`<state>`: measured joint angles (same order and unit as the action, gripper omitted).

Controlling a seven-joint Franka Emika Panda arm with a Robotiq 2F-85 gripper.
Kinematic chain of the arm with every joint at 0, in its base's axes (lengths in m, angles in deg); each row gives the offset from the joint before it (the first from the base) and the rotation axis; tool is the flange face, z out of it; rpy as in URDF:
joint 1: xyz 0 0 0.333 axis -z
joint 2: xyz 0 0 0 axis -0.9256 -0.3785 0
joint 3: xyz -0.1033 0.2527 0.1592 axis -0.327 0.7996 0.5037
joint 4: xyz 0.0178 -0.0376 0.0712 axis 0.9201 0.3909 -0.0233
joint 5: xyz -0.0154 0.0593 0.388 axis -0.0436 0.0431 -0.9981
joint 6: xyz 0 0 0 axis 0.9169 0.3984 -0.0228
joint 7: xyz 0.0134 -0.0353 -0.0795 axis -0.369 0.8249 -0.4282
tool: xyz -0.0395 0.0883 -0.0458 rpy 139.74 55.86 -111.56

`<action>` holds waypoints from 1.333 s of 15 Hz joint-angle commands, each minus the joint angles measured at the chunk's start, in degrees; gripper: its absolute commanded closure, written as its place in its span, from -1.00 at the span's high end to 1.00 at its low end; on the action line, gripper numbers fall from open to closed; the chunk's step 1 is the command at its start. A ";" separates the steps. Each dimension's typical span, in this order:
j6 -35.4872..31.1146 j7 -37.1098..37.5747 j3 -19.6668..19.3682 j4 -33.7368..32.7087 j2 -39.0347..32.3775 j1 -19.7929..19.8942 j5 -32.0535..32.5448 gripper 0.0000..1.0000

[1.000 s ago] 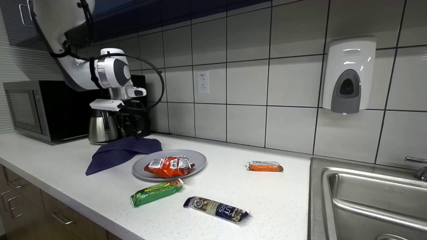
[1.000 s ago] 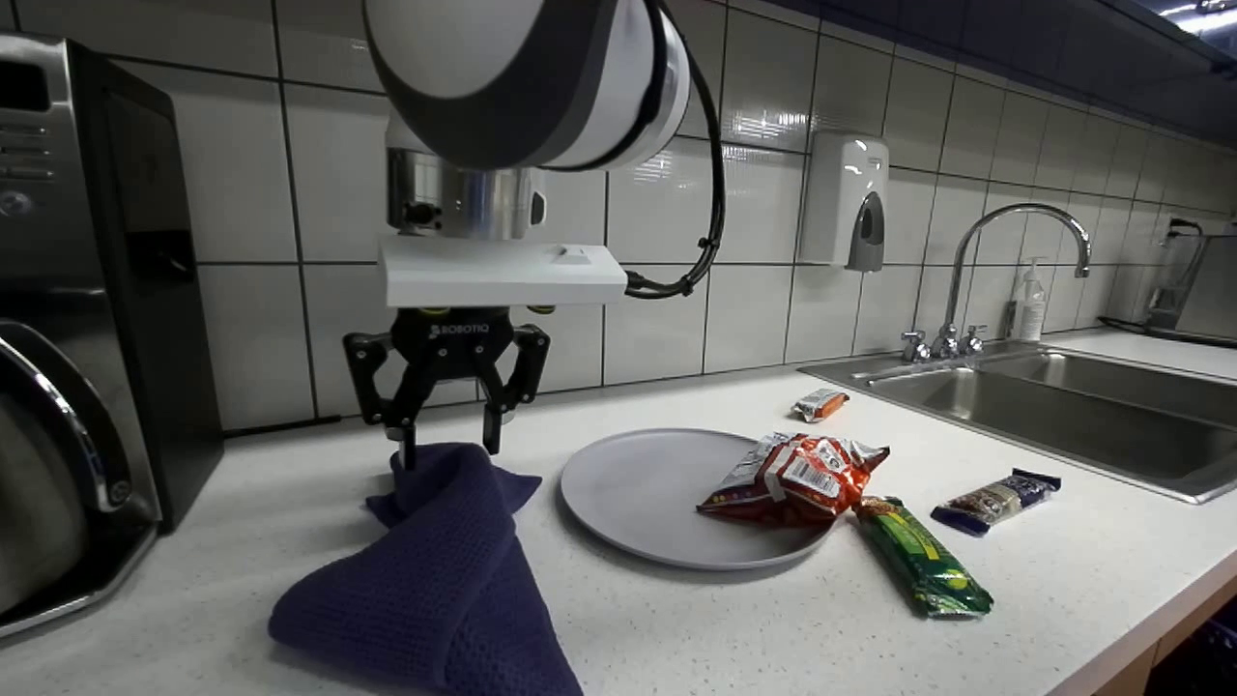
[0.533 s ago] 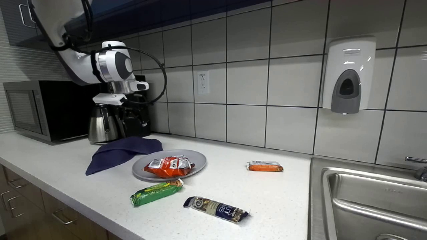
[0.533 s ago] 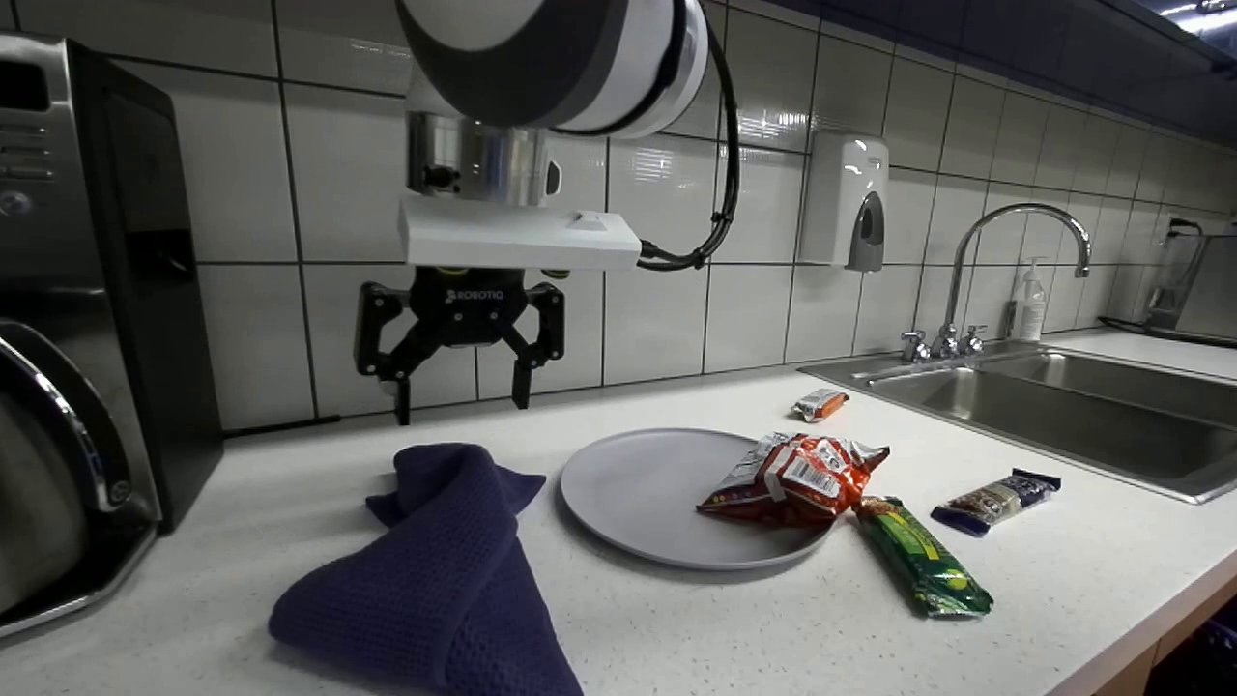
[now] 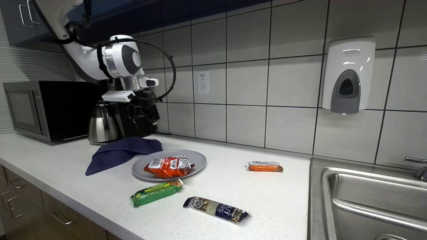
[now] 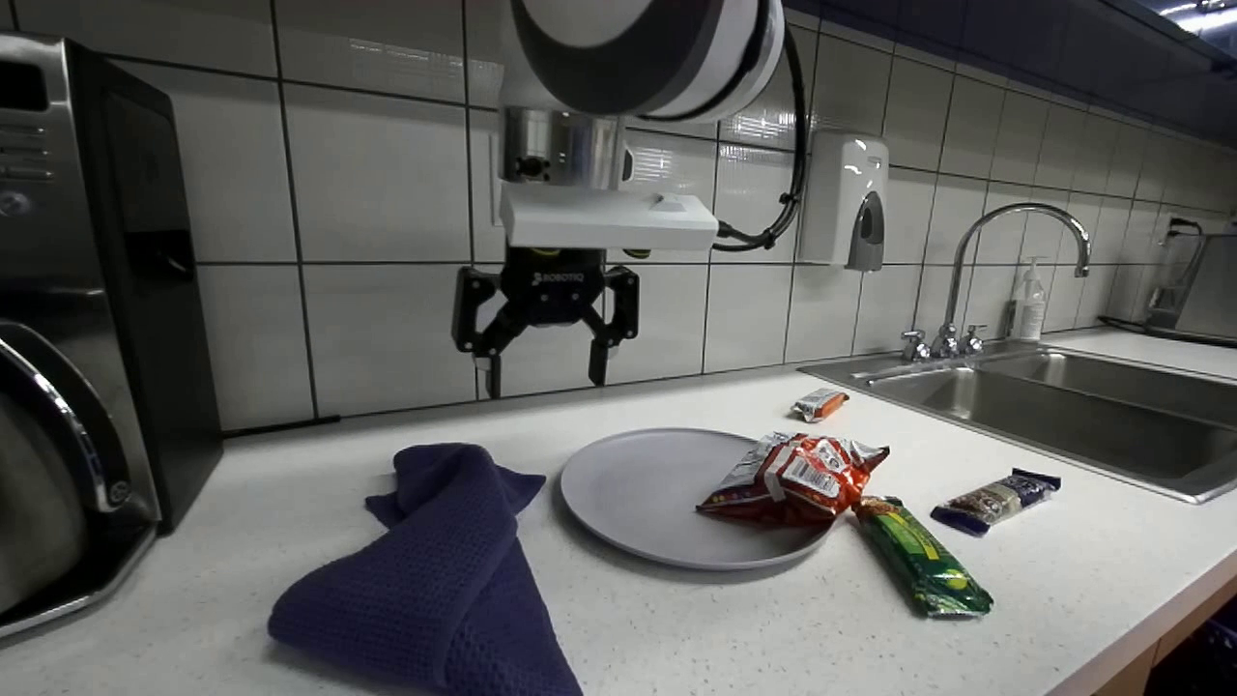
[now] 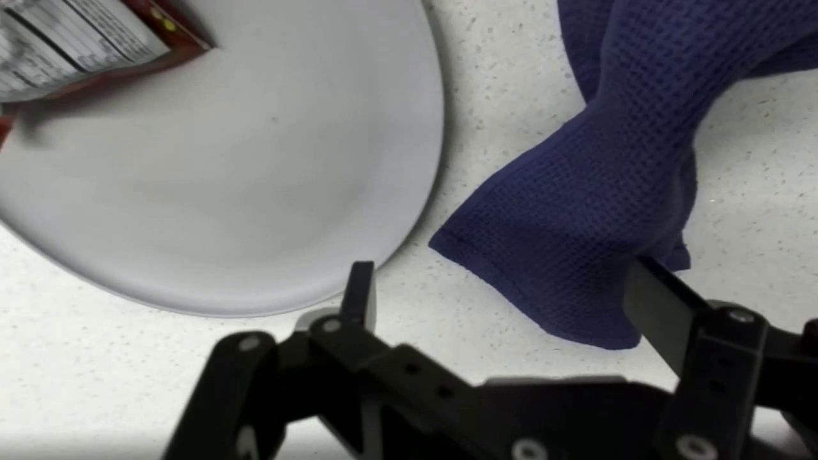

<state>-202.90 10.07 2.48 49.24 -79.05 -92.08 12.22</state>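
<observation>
fingers (image 6: 598,363) higher now, clear of rumpled, textured navy cloth (image 6: 425,580)

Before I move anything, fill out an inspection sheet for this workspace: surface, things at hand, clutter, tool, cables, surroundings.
Surface: white speckled counter.
Things at hand: dark blue towel, twisted and creased, lies beside the grey plate; the wrist view shows a gap between them.
Clutter: red snack bag on the plate; green-wrapped bar, navy-wrapped bar and orange-wrapped bar on the counter.
Tool: open, pointing down above the counter; nothing seen in its grasp.
Cables: black cable loops out beside the arm.
Surroundings: tiled wall, soap dispenser, steel sink, steel carafe, microwave.
</observation>
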 commanded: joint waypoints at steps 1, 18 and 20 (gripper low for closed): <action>0.13 4.51 -1.40 4.87 4.21 1.14 1.87 1.00; 5.09 28.03 -3.99 15.30 12.36 6.97 10.36 1.00; 6.12 28.94 -3.64 16.73 13.40 7.71 9.57 1.00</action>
<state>-199.18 35.79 -2.80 62.69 -69.30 -86.42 20.81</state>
